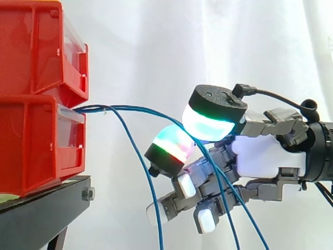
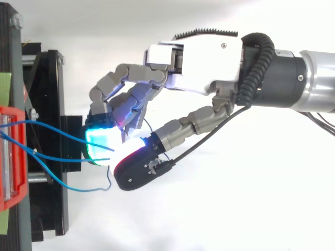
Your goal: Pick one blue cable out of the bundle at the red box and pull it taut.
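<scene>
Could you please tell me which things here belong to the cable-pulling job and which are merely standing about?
Job: blue cable pinched between the hand's fingers; other blue cables; lower red box, where they emerge.
Standing about: upper red box; black stand; white curtain.

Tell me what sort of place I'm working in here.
Most likely a lab test rig, not a factory floor: a white curtain backs everything, red bins sit stacked on a black stand, and blue cables run from the bins to the hand.
</scene>
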Robot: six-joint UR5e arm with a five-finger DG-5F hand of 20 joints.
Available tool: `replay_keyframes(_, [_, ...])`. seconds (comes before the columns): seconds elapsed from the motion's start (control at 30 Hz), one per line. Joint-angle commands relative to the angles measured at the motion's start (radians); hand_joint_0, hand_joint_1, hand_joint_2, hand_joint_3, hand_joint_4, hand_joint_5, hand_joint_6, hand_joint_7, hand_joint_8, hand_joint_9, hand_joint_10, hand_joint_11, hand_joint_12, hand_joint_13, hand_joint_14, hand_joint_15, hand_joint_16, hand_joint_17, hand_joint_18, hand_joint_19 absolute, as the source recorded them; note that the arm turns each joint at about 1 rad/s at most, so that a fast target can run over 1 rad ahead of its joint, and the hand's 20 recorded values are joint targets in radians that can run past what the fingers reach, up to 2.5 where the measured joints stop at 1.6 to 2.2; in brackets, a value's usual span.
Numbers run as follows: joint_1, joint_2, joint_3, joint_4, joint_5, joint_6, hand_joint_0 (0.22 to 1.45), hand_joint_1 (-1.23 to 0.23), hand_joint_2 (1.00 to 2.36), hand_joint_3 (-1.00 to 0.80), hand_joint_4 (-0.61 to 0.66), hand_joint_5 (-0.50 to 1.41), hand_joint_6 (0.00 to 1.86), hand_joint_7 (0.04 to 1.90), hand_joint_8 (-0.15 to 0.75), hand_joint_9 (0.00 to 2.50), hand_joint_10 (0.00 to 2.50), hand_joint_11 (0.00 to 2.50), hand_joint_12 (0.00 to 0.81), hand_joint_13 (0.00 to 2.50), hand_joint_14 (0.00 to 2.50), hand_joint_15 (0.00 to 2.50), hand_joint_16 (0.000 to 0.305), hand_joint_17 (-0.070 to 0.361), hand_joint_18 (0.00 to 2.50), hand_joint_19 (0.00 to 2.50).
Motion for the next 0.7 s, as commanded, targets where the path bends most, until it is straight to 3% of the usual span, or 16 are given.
replay_keyframes(0.0, [-0.001, 0.001, 0.000, 0.000, 0.000, -0.001, 0.69, -0.90, 1.02, -0.16, 0.05, -0.16, 0.91, 1.07, 0.368, 0.85, 0.02, 0.81, 0.399, 0.60, 0.01, 0.30, 0.060, 0.136, 0.86, 0.53])
replay_keyframes(0.37, [-0.001, 0.000, 0.002, 0.002, 0.000, 0.001, 0.77, -0.98, 1.01, -0.33, 0.04, -0.18, 0.89, 1.02, 0.352, 0.77, 0.01, 0.77, 0.389, 0.53, 0.01, 0.28, 0.059, 0.133, 0.78, 0.50])
replay_keyframes(0.67, [-0.001, 0.001, 0.000, 0.002, 0.000, -0.001, 0.62, -0.84, 1.02, -0.21, 0.04, -0.15, 0.86, 1.11, 0.308, 0.81, 0.01, 0.66, 0.386, 0.55, 0.01, 0.29, 0.058, 0.131, 0.80, 0.56])
